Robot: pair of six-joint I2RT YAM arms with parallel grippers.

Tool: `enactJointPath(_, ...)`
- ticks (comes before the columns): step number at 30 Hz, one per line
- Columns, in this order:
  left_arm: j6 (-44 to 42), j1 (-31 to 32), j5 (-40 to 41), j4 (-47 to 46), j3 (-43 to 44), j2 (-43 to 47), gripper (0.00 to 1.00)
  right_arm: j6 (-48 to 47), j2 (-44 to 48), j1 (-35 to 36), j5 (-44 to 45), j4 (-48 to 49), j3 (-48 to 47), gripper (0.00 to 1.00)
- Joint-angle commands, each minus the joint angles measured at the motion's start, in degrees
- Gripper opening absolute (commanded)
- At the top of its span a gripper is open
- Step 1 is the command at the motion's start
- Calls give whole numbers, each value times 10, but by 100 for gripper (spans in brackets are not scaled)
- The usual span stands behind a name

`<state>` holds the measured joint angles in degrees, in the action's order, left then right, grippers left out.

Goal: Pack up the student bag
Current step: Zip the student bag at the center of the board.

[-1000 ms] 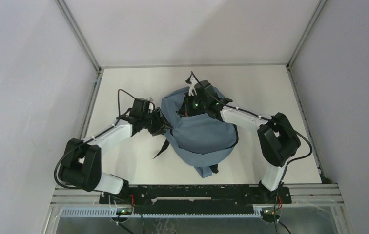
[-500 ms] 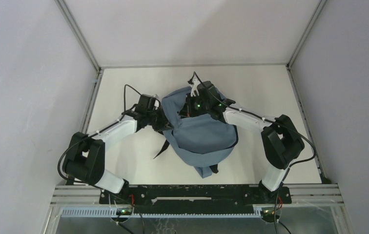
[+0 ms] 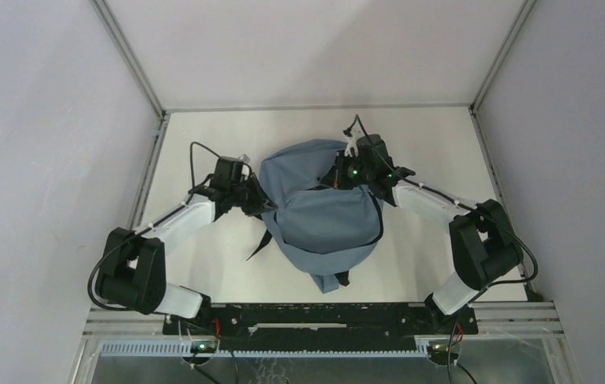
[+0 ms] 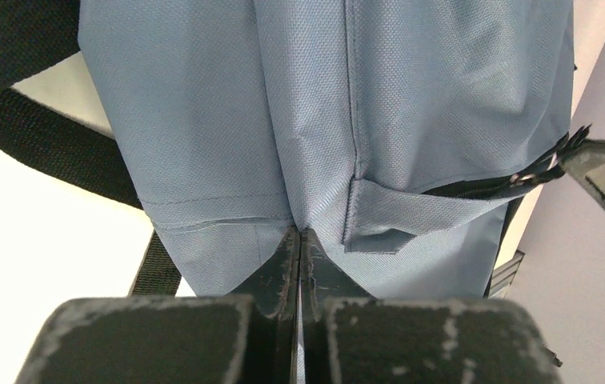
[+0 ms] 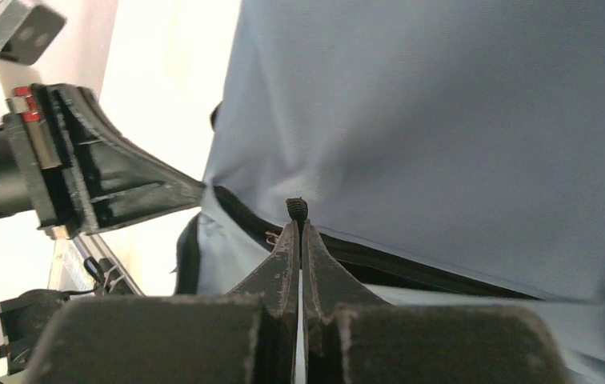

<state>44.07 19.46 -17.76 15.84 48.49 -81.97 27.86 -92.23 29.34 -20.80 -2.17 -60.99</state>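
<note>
The student bag (image 3: pixel 323 224) is laid in the middle of the counter (image 3: pixel 203 264), between the two tools. The left tool (image 4: pixel 299 236) is found at the left edge of the bag. Its fingers are pressed together, and a fold of the blue-grey fabric is clamped between their tips. Just ahead of this tool and a little to its right, a small fabric tab (image 4: pixel 387 220) is seen. Far to its left, a black strap (image 4: pixel 35 136) is curved over the counter.

The right tool (image 5: pixel 299 228) is placed at the far right part of the bag. Its fingers are closed as well, and a small black zip puller (image 5: pixel 296 209) is held at their very tips. From this tool the dark line of the zip (image 5: pixel 411 268) is led away to the right, under an edge of fabric. Whether that part of the zip is open or shut cannot be told.

The step in hand is judged to be the working of the main zip: the bag is steadied by the left tool while the puller is drawn by the right one. For the next move, the puller needs to be guided along the curve of the zip, in line with the teeth. A firm left grip is needed, so that the fabric is stretched and the soft bag is not dragged. The puller is small, so it may slip out if it is pulled sideways.
</note>
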Motion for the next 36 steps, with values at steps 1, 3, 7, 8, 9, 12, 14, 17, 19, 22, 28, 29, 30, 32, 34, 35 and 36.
enactJointPath(1, -19, -24, 10, 2, -32, 42, 0, 11, 35, -40, -4, 46, 17, 0)
enactJointPath(3, -23, -27, 10, 5, -40, 48, 0, 11, 40, -54, -6, 45, 25, 0)
enactJointPath(7, -28, -30, 6, 10, -58, 61, 0, 6, 48, -90, -13, 45, 42, 0)
enactJointPath(8, -28, -31, 7, 11, -63, 65, 0, 5, 49, -99, -16, 45, 47, 0)
enactJointPath(9, -28, -32, 7, 12, -67, 69, 0, 3, 49, -108, -16, 44, 51, 0)
enactJointPath(12, -29, -37, 8, 16, -77, 82, 0, -1, 48, -135, -17, 44, 68, 0)
enactJointPath(14, -31, -42, 7, 20, -82, 91, 0, -3, 47, -155, -15, 46, 79, 0)
enactJointPath(17, -35, -47, 6, 24, -84, 101, 0, -6, 45, -176, -13, 49, 95, 0)
enactJointPath(19, -40, -47, -2, 26, -83, 101, 0, -5, 39, -185, -16, 50, 99, 0)
enactJointPath(22, -41, -46, -15, 23, -85, 96, 0, -3, 33, -186, -19, 58, 99, 0)
enactJointPath(28, -31, -11, -23, 0, -76, 81, 0, 1, 22, -199, -10, 73, 88, 0)
enactJointPath(29, -29, 4, -21, -1, -68, 73, 0, 2, 18, -207, -10, 72, 84, 0)
enactJointPath(30, -28, 19, -20, -3, -57, 62, 0, 3, 15, -215, -8, 71, 81, 0)
enactJointPath(32, -21, 46, -20, -11, -35, 40, 0, 2, 7, -234, -7, 69, 74, 0)
enactJointPath(34, -7, 69, -24, -28, -17, 16, 0, -3, -2, -257, -4, 65, 64, 0)
enactJointPath(35, 1, 78, -27, -37, -5, 4, 0, -7, -13, -271, -2, 58, 57, 0)
enactJointPath(36, 9, 87, -31, -45, 6, -7, 0, -9, -21, -285, -3, 51, 49, 0)
